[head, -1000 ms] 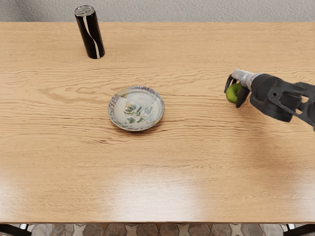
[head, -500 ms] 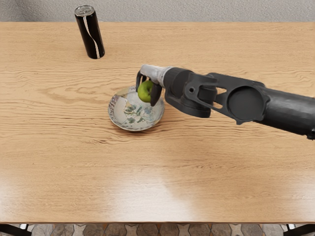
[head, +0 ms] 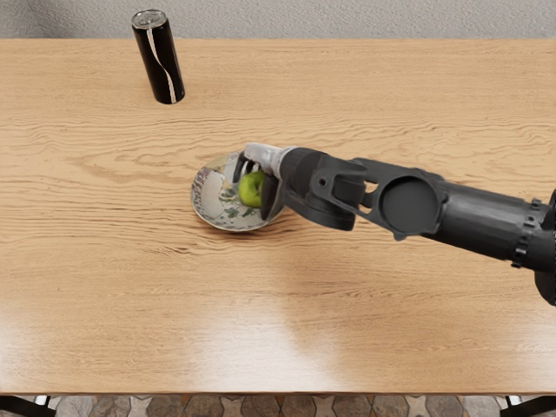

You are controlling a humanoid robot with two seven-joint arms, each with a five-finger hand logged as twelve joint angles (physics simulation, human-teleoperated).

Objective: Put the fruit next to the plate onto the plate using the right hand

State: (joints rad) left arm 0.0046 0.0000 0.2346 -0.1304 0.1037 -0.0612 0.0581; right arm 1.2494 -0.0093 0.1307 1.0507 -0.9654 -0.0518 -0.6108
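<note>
Fruit [head: 252,188] sits clamped in the right robot hand [head: 263,172], plate [head: 207,193] just beneath it; looks light, firm, kinda roll-prone, so gripping round its middle seems smart.

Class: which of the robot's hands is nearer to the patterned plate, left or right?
Right. The right hand is over the plate, clasping the green fruit; the left hand is out of view.

Wooden table [head: 130,287] before a grey wall [head: 347,17]; floor [head: 261,407] below seems tiled.
</note>
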